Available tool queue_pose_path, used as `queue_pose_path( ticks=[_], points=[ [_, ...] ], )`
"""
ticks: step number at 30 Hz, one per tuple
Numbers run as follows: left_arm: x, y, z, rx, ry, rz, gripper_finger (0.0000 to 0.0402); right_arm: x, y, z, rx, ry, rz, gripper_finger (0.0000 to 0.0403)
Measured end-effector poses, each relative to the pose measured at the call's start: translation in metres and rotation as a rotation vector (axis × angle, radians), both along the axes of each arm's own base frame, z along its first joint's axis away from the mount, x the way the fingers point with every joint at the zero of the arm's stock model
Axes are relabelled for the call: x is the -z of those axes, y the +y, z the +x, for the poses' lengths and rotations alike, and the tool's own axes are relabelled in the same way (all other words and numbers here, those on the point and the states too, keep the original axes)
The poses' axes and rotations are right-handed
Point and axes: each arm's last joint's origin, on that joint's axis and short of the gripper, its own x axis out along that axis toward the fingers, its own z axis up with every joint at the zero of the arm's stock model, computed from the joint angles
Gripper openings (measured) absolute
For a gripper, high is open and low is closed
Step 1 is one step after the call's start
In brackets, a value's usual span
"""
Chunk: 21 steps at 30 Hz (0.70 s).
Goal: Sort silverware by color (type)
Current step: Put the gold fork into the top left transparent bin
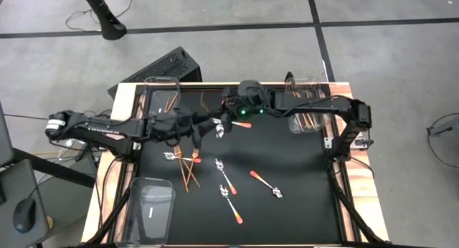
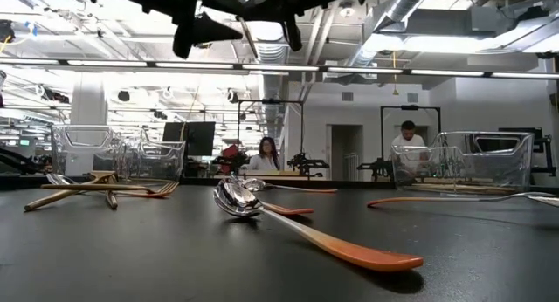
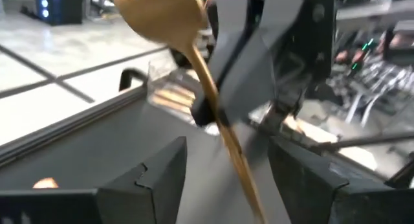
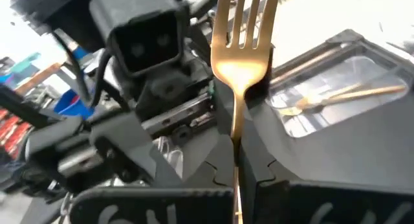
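Right wrist view — gold fork [image 4: 241, 62] pinched in right gripper [image 4: 236, 160].

Both dark arms crowd the far middle of the black table

Bare mat [image 1: 301, 205] lies open near right; scattered orange-handled silver spoons [image 1: 228, 178] and crossed copper forks [image 1: 188, 158] block the centre, and clear rectangular plastic bins [image 1: 152, 211] stand at the corners
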Motion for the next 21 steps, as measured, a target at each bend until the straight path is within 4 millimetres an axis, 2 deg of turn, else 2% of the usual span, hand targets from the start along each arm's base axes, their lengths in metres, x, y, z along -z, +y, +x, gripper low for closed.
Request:
queue_pose_path(
  ticks=[6,15,21],
  points=[
    [-0.004,0.016,0.000,0.025,-0.046,-0.017,0.0142,-0.007,-0.005,0.000,-0.047,-0.076,-0.088,0.0008],
    [-0.007,0.030,-0.002,0.055,-0.073,-0.021,0.0017,-0.012,-0.022,-0.002,-0.078,-0.142,-0.148,0.0012],
    [-0.004,0.041,-0.007,-0.044,-0.034,-0.034,0.0011,-0.011,-0.037,-0.006,0.037,-0.112,-0.097,0.0094]
  ],
)
